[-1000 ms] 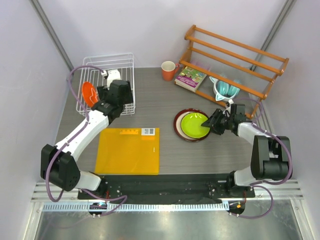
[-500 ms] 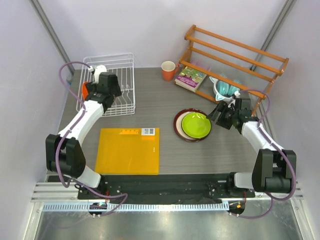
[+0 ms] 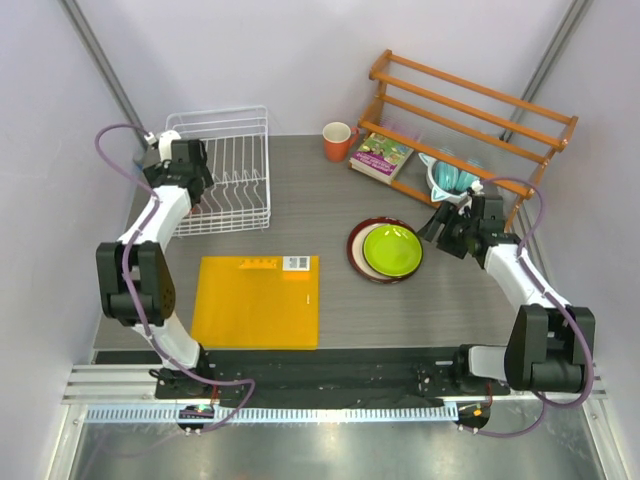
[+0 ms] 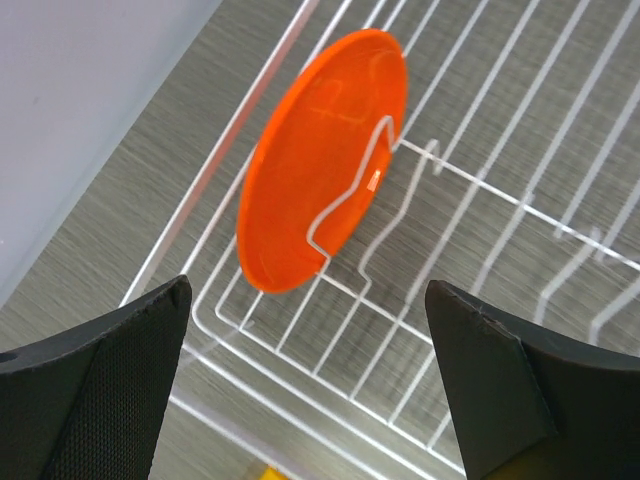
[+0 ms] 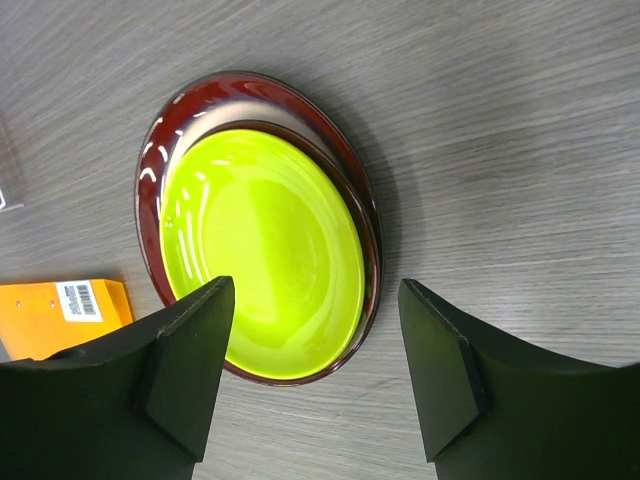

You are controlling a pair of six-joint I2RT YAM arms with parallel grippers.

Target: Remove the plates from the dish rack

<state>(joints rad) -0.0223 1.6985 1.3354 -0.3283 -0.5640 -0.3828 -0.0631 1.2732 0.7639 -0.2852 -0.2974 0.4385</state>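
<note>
Two of the three plates are already out. The lime green plate (image 3: 391, 250) lies nested in the dark red plate (image 3: 355, 252) on the tabletop, right of its middle and nearer the right edge. The right gripper (image 3: 441, 229) has let go there within the last second and backed off toward the right edge. Its fingers now stand well apart with nothing between them, and the stack is just ahead of the tips.

Meanwhile the left gripper (image 3: 183, 176) has swung from the middle of the dish rack (image 3: 240, 190) across to its left wall, at the far left corner of the tabletop. Its jaws are as wide as they go, and empty. The wrist view shows why: the orange plate (image 4: 322, 160) stands on edge between the wires, framed by the two fingers but untouched. So the last plate is the one in hand, and the grasp is not yet made.

From above, that plate is hidden under the left wrist. How its lower rim sits in the wires is hard to tell. The red plate's face is covered by the green one.
</note>
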